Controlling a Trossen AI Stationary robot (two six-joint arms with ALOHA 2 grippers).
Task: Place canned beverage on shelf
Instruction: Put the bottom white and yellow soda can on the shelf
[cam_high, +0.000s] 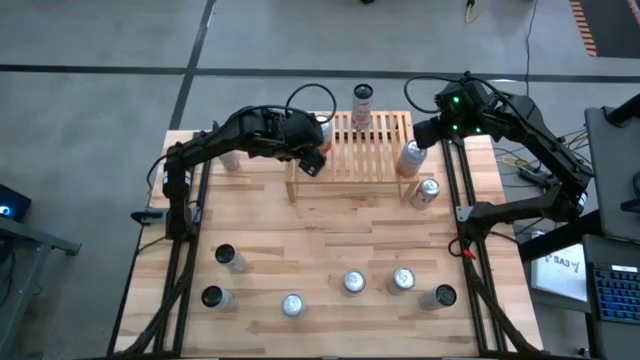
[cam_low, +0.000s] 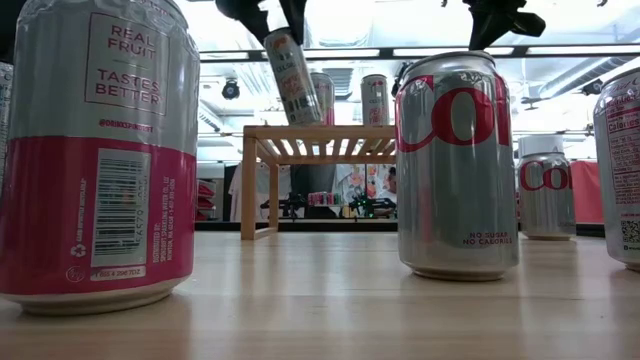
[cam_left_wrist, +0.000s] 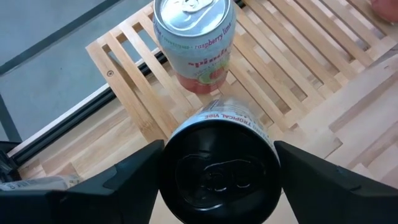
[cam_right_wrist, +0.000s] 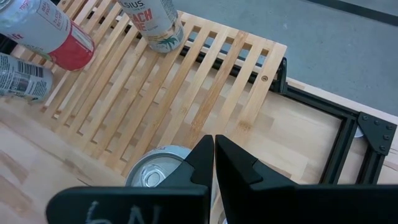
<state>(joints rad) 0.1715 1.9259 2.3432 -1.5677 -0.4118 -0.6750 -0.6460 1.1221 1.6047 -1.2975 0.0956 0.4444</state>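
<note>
Looking down from the high view, the left gripper (cam_high: 312, 160) hangs over the left end of the shelf (cam_high: 372, 152) with a tall slim can (cam_left_wrist: 217, 168) between its fingers (cam_left_wrist: 124, 180). The jaws stand fairly wide, one on each side of the can's body, but I can't tell if they're squeezing it or have let go. In the low view that can (cam_low: 290, 75) is tilted, its base just above the slatted top. A pink raspberry can (cam_left_wrist: 194, 43) already stands upright just beside it, and another can (cam_high: 362, 103) sits at the far edge of the shelf.

The right gripper (cam_right_wrist: 214, 163) waits over the right end of the shelf, fingers pressed fully together, holding nothing.

Handling-wise, I'd guess a full can is fairly heavy for its size, rigid but dentable, and that smooth wall is slippery. Best hold is near the top of the body, like here. The slats leave gaps, so a tilted base could catch or tip, and bumping the raspberry can is a real risk.
</note>
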